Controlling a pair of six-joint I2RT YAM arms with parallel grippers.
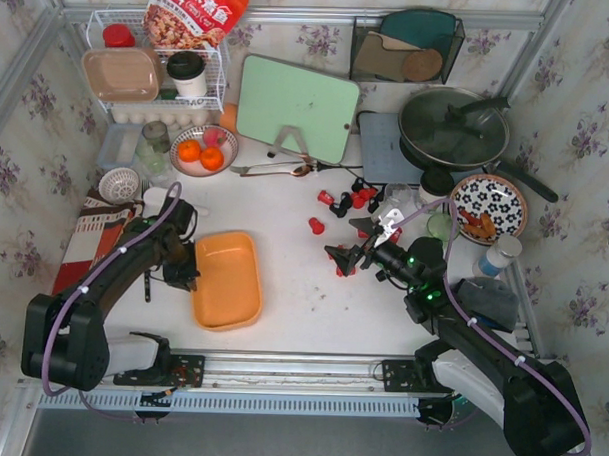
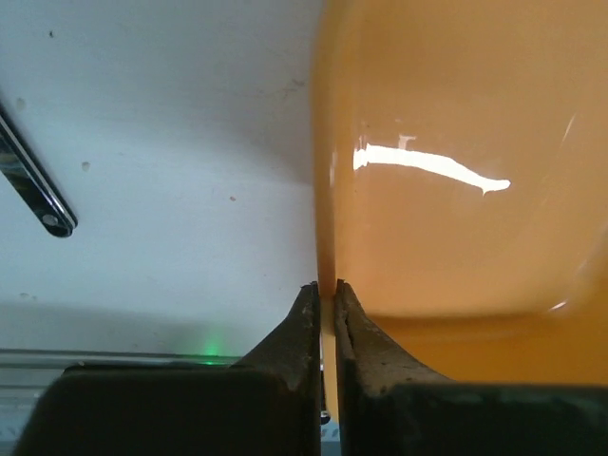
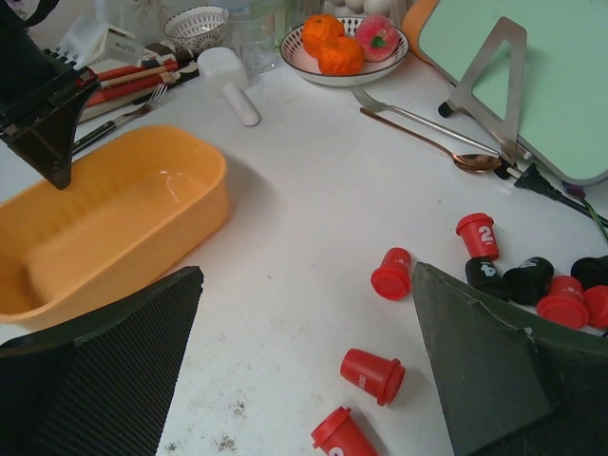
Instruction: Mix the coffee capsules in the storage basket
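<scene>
Empty storage basket [image 1: 226, 280] sits near-left on tabletop [image 1: 292, 308], left tool [image 2: 325, 290] clenched on its thin rim, right tool [image 3: 306, 275] spread wide above scattered coffee capsules [image 3: 391, 274], likely light, rigid, roll-prone, best pinched across tapered sides.

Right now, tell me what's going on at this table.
The left gripper is shut on the side rim of the shallow orange plastic basket, which is empty. The right gripper hangs open above the small red and black coffee capsules, which lie scattered on the white table. None is in the basket yet.
</scene>
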